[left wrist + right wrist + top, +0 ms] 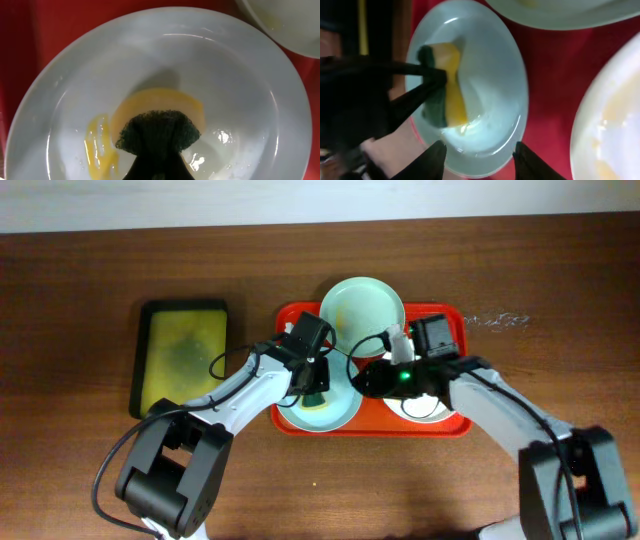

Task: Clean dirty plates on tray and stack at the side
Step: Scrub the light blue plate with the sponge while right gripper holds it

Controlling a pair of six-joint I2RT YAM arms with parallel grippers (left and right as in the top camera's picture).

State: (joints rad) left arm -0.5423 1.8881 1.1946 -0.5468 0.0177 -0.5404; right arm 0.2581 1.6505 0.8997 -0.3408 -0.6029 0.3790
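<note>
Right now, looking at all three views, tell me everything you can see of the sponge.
The sponge has two layers: soft-looking yellow foam bonded to a dark green scouring pad. The left gripper pinches it at the green side, and the squeeze bends it into an arch. It appears to rest on the floor of a pale mint-blue plate on the red tray, beside a yellowish smear.

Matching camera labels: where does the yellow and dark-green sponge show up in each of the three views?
Overhead: yellow and dark-green scrub sponge at the lower left of the red-orange plastic tray, under the left arm.
Left wrist: sponge at bottom centre, green side nearest the camera.
Right wrist: sponge at upper left, pinched by the left arm's fingers.
Shared landmark: the pale mint-blue round plate under it.
</note>
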